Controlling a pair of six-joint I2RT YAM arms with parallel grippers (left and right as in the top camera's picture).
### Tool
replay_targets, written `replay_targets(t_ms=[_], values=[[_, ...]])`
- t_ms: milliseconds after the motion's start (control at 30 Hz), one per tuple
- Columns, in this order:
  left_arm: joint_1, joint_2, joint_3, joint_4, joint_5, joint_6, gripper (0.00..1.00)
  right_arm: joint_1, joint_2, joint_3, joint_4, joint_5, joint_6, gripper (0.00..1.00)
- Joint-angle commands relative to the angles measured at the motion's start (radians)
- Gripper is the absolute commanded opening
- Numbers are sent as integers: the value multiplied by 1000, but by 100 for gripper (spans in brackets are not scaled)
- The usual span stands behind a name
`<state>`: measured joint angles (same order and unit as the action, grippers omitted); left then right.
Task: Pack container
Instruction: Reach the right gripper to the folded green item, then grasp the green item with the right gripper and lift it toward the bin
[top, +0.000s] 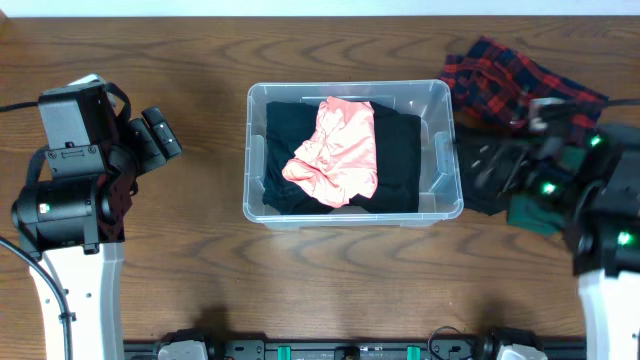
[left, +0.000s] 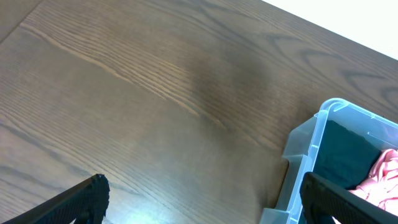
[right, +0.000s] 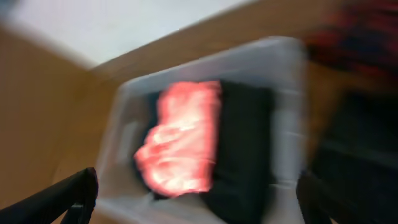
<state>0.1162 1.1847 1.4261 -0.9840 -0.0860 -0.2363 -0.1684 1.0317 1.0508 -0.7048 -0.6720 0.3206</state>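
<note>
**One bin, several garments, two pairs of fingers spread**

Left of the container (top: 256, 150), my left fingers (left: 84, 199) stand wide apart over bare worktop (top: 200, 50), gripping nothing. The worktop is brown wood with a long, wavy grain. The one container sits at its middle: clear plastic, rectangular, with rounded corners. Two garments lie inside it. One is a black garment (top: 400, 150) folded flat across the base, and a coral-pink garment (top: 338, 150) lies crumpled and soft on top of it. Right of the container, off its far corner, one red-and-black plaid garment (top: 520, 78) lies rumpled on the wood. My right fingers (right: 68, 199), also right of the container, are blurred but spread wide and empty.
</note>
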Motion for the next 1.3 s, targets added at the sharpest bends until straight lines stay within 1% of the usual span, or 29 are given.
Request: replay_targets(t_ms=[0,67,200,300,433,533,600,633,667,767,800,933,967,1033,1100,1133,1200,1267], values=[[5,5,-3,0,-12,-9,98,-195,100,36,-33,107,45,99],[5,5,-3,0,-12,-9,98,-306,161,35,-40,110,42,99],[5,5,-3,0,-12,-9,98,-474,294,35,-37,154,20,99],[5,5,-3,0,-12,-9,98,-558,396,35,0,196,-29,99],[5,5,-3,0,-12,-9,98,-627,519,35,58,330,-64,99],[5,5,-3,0,-12,-9,98,-651,603,35,121,324,-76,99],[5,5,-3,0,-12,-9,98,-651,654,35,152,324,-120,99],[5,5,-3,0,-12,-9,98,-648,700,35,157,325,-174,99],[5,5,-3,0,-12,-9,98,-648,721,35,156,320,-180,99],[5,5,-3,0,-12,-9,98,-646,781,35,155,200,-235,99],[5,5,-3,0,-12,-9,98,-644,798,35,152,171,-243,98],[5,5,-3,0,-12,-9,98,-626,856,33,141,167,-244,93],[5,5,-3,0,-12,-9,98,-620,869,33,140,166,-243,88],[5,5,-3,0,-12,-9,98,-605,887,33,137,167,-244,76],[5,5,-3,0,-12,-9,98,-592,899,33,133,167,-244,43],[5,5,-3,0,-12,-9,98,-589,899,33,128,170,-244,33],[5,5,-3,0,-12,-9,98,-590,893,33,122,169,-243,18],[5,5,-3,0,-12,-9,98,-595,874,35,103,166,-236,8]])
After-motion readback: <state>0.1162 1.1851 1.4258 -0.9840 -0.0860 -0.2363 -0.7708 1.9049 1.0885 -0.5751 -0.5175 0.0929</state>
